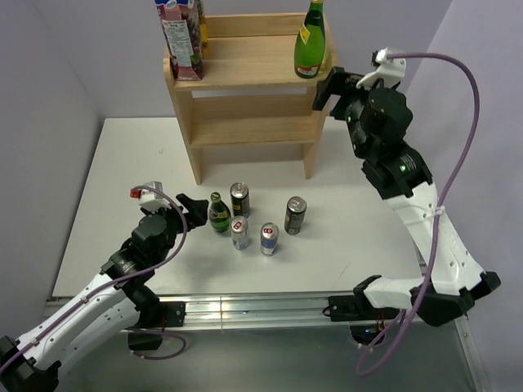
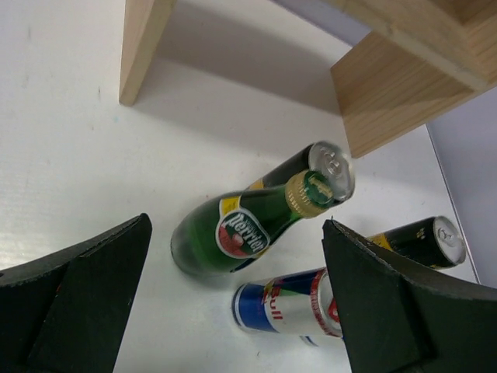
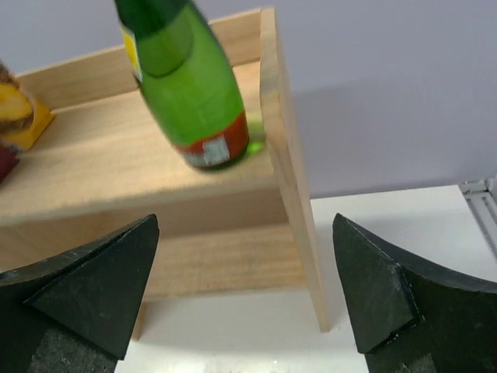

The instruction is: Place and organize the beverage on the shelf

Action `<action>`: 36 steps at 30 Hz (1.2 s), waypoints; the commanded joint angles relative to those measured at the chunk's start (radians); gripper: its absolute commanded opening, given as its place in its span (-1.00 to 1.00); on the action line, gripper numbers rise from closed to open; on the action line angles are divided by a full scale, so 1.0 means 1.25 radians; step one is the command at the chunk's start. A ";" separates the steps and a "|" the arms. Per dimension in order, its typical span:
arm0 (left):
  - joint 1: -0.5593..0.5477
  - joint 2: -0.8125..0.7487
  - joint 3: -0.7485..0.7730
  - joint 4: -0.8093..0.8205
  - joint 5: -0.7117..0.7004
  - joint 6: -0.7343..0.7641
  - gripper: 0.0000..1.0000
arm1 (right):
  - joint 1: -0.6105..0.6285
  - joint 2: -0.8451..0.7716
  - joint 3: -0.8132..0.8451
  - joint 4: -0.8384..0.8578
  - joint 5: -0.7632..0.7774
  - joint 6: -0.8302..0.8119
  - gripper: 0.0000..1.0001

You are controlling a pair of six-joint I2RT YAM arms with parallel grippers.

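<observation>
I have the shelf at the far edge of the surface, about midway between the two far corners, with its open front turned toward the near edge. On its top tier a tall green bottle stands upright at the right end, close to the side panel. A juice carton stands upright at the left end, and a yellow carton sits just behind it.

Five more drinks stand upright in a loose cluster in the middle of the surface, between the shelf and the near edge. The Perrier bottle is on the cluster's left side. The black can is just beside it on the far side. The silver can and the blue-and-silver can stand side by side nearest the near edge. The dark can is on the right, a little apart from the others.

My left claw is released, its fingers spread wide. It sits well above the surface just left of the Perrier bottle. Its wrist view shows the bottle framed between the two fingers but ahead of them, touching neither.

My right claw is also released and holds nothing. It is raised to top-tier height just outside the shelf's right side panel, with the tall green bottle ahead of it in its wrist view.
</observation>
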 commanded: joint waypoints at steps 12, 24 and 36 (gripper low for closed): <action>-0.041 0.174 -0.171 0.328 0.022 -0.058 0.99 | 0.045 -0.236 -0.282 0.005 -0.025 0.101 1.00; -0.084 0.485 -0.176 0.621 -0.047 0.026 0.99 | 0.045 -0.305 -0.402 -0.002 -0.022 0.126 1.00; -0.085 0.750 -0.042 0.599 -0.175 -0.013 0.99 | 0.045 -0.345 -0.478 0.009 -0.044 0.145 1.00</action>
